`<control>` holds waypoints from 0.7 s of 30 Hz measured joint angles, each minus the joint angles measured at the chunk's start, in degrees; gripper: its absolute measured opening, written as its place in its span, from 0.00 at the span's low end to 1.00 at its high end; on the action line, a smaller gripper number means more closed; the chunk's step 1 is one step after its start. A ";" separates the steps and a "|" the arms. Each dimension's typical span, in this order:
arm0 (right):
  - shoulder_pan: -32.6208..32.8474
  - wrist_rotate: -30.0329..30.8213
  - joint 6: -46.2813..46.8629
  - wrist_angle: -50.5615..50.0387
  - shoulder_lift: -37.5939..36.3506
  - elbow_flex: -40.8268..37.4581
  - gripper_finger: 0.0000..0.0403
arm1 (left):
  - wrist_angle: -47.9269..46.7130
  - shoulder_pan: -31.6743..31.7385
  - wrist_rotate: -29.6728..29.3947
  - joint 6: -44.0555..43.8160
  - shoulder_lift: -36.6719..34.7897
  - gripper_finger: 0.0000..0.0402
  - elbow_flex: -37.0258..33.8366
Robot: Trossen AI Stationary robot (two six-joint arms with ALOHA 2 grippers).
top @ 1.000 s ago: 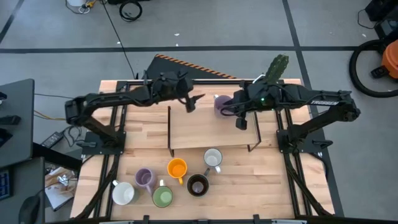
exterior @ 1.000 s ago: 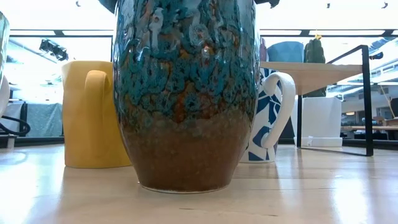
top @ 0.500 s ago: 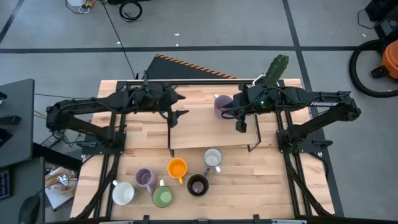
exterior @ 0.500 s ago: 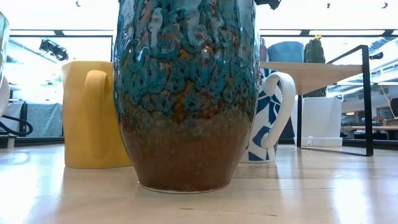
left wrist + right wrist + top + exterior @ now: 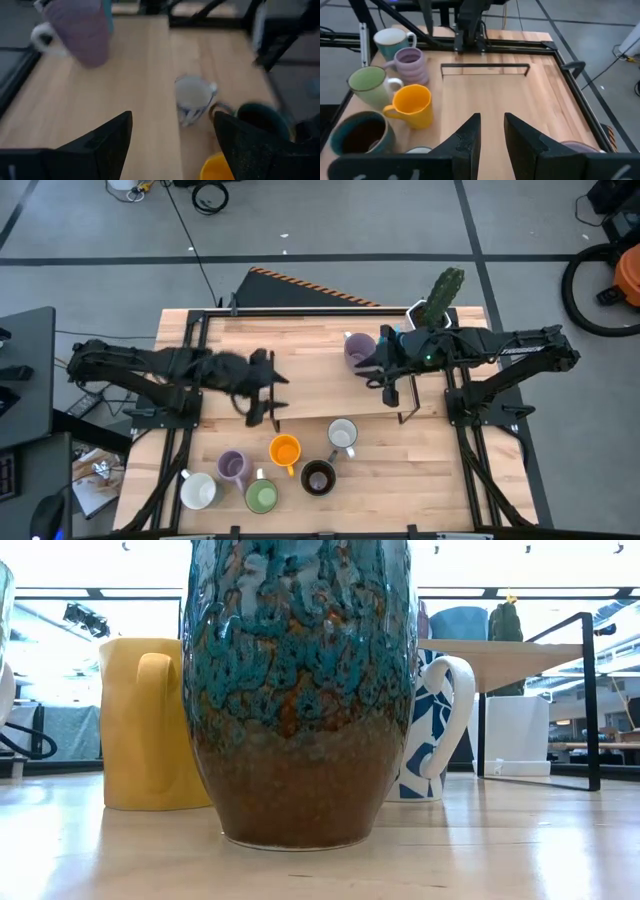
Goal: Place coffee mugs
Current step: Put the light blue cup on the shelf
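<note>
Pale butcher-block table (image 5: pixel 440 470), with a low wooden shelf on black metal legs (image 5: pixel 320 385) across its middle. Left gripper (image 5: pixel 266 396) at the shelf's front left corner, blurred from above, fingers (image 5: pixel 102 145) spread wide and holding nothing. Just beyond it, upright on the table in front of the shelf: orange mug (image 5: pixel 285 450) nearest, white mug with a blue pattern (image 5: pixel 342 434) to its right, and dark brown mug with a teal-glazed upper half (image 5: pixel 318 477) just in front of and between those two. Farther toward the front left corner, a loose cluster of ribbed lavender mug (image 5: pixel 232 467), green mug (image 5: pixel 261 496) and plain white mug (image 5: pixel 198 490), all mouths up and close together. Right gripper (image 5: pixel 386 376) over the right part of the shelf, fingers (image 5: pixel 467 137) drawn narrow with a slim gap, gripping nothing. Just beside it on the shelf top, a second lavender mug (image 5: pixel 357 348), upright, its handle away from the arm. Also on the shelf, seen from table height, a blue mug (image 5: pixel 460 622), mostly hidden from above by the right arm. Behind that arm at the table's far right corner, a green cactus (image 5: pixel 445 288). Beyond the table, grey floor with cables.
</note>
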 joint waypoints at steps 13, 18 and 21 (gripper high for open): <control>2.59 0.14 1.06 1.91 0.02 -3.77 0.23 | -16.94 -26.03 -7.99 -30.81 -0.21 0.71 -0.04; 4.36 0.14 -1.05 2.30 0.00 -4.71 0.23 | -17.09 -34.92 -9.80 -44.49 -0.21 0.71 -0.04; 5.07 0.12 -2.73 3.41 0.00 -5.86 0.23 | -16.96 -38.25 -13.24 -51.61 -0.05 0.71 -0.45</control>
